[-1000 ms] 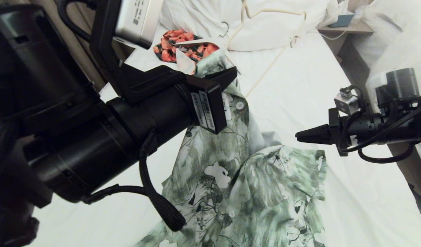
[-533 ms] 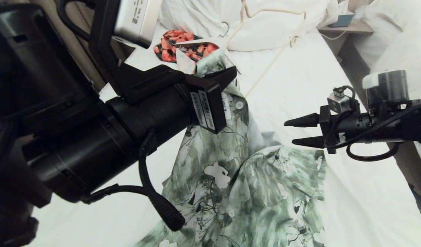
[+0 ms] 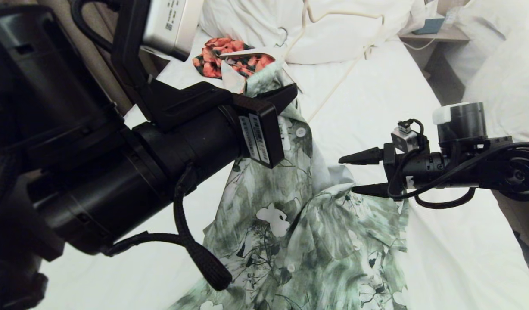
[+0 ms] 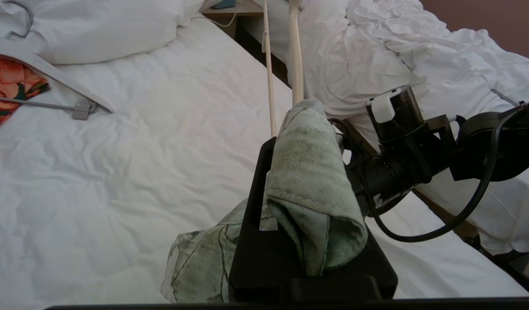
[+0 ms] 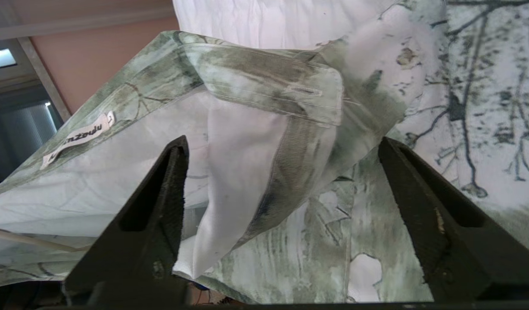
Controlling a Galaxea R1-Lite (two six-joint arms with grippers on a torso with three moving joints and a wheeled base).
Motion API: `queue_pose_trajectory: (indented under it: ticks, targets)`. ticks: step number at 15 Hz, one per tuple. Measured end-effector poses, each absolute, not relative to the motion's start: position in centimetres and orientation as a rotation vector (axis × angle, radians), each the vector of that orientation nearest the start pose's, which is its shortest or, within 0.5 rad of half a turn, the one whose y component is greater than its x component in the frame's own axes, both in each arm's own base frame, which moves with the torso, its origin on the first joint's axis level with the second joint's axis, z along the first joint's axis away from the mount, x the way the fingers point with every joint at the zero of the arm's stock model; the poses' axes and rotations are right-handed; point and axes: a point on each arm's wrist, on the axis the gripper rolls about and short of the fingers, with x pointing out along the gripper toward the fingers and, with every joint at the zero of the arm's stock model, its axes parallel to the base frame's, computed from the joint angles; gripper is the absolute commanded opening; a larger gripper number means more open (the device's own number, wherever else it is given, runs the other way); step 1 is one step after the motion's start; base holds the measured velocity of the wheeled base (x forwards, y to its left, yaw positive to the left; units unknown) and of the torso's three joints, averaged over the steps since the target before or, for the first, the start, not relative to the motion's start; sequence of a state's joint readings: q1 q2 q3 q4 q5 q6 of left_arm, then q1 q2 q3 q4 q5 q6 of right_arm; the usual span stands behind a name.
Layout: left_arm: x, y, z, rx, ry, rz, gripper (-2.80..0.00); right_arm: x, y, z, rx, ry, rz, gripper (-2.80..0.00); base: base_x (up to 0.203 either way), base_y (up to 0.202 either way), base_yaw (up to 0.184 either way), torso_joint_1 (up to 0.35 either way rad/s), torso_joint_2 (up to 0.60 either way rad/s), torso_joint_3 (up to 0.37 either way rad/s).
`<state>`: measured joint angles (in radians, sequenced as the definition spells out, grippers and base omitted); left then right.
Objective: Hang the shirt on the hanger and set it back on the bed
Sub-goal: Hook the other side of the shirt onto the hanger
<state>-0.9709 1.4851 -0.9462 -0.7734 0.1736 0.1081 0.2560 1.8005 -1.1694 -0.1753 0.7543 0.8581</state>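
Observation:
The green-and-white shirt (image 3: 299,224) hangs from my left gripper (image 3: 286,95) down onto the bed (image 3: 376,99). That gripper is shut on a bunch of the shirt's upper cloth (image 4: 309,181), and the thin cream hanger (image 3: 333,88) runs from the grip up toward the duvet; its rods (image 4: 295,51) enter the cloth. My right gripper (image 3: 346,174) stands open and level at the shirt's raised right edge. In the right wrist view the collar and buttonhole placket (image 5: 286,90) lie just ahead of the spread fingers (image 5: 169,181), with nothing gripped.
An orange-and-black garment (image 3: 230,58) on a flat white hanger (image 4: 53,75) lies at the head of the bed by the white duvet (image 3: 342,38). A nightstand (image 3: 437,33) and a second bed with heaped bedding (image 4: 419,64) stand to the right across a narrow gap.
My right gripper has opened from shut to wide and has moved left to the shirt's edge. The left arm and the held shirt have stayed still.

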Motion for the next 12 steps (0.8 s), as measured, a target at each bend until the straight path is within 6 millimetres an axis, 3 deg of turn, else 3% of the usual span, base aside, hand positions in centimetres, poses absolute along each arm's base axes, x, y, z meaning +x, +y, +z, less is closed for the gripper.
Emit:
queue_pose_trajectory:
  ticks: [9, 10, 12]
  targets:
    - [15.2, -21.7, 29.5, -0.022, -0.235, -0.785, -2.80, 33.3, 11.3, 19.7, 0.873, 0.813, 0.882, 0.00, 0.000, 0.000, 0.000, 0.000, 0.00, 0.000]
    - [15.2, -21.7, 29.5, -0.022, -0.235, -0.786, -2.80, 33.3, 11.4, 19.6, 0.872, 0.815, 0.884, -2.80, 0.000, 0.000, 0.000, 0.000, 0.00, 0.000]
    - [15.2, -21.7, 29.5, -0.022, -0.235, -0.786, -2.80, 33.3, 11.7, 19.4, 0.868, 0.824, 0.892, -2.80, 0.000, 0.000, 0.000, 0.000, 0.00, 0.000]
